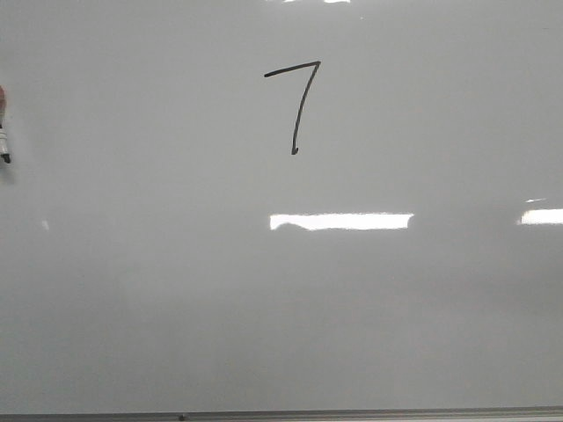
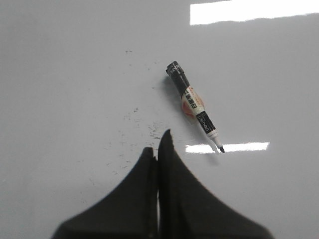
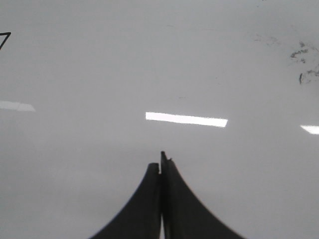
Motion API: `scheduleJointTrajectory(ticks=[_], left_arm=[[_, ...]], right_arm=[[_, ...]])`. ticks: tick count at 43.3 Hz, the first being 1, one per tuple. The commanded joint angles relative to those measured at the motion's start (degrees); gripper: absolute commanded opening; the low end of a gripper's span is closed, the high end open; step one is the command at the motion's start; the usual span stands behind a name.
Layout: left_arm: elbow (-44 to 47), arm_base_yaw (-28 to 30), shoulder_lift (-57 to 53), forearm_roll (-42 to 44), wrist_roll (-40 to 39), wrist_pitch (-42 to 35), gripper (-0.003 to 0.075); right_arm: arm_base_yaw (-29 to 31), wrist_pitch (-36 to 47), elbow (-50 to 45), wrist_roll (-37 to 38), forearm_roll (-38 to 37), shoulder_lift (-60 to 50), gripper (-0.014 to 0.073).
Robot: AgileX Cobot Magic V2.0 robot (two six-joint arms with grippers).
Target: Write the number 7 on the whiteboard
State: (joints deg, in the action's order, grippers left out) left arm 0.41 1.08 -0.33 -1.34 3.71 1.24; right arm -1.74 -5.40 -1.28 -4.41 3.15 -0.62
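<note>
A black 7 (image 1: 296,105) stood drawn on the far middle of the whiteboard (image 1: 176,308). A marker (image 2: 195,106) lay uncapped on the board at its left edge (only part of it showed from the front), just beyond the left claw (image 2: 158,144), whose fingers were pressed together, empty. The right claw (image 3: 161,160) was likewise closed on nothing, with faint smudges (image 3: 304,62) farther off.

The left black pointed gripper (image 2: 158,142) has its two fingers pressed together, and it holds nothing. The right black pointed gripper (image 3: 160,162) is the same, fingers closed against each other and empty. Neither arm appears in the front view.
</note>
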Motion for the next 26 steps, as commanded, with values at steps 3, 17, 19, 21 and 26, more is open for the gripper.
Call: scheduleJointTrajectory(ticks=[3,17,19,21,26], left_arm=[[0.8,-0.4,-0.7,-0.4,-0.2,-4.8,-0.0020],[0.8,-0.4,-0.7,-0.4,-0.2,-4.8,-0.0020],[0.8,-0.4,-0.7,-0.4,-0.2,-4.8,-0.0021],[0.8,-0.4,-0.7,-0.4,-0.2,-4.8,-0.0020],[0.8,-0.4,-0.7,-0.4,-0.2,-4.8,-0.0020]], right_arm=[[0.4,8.3,-0.1,-0.3,0.1,-1.0,-0.0068],[0.4,9.1,-0.1,-0.3,0.1,-1.0,-0.0068],[0.4,9.1,-0.1,-0.3,0.1,-1.0,-0.0068],[0.4,9.1,-0.1,0.0,1.0,-1.0,-0.0068],[0.4,9.1,-0.1,0.2,2.6,-1.0,-0.0068]])
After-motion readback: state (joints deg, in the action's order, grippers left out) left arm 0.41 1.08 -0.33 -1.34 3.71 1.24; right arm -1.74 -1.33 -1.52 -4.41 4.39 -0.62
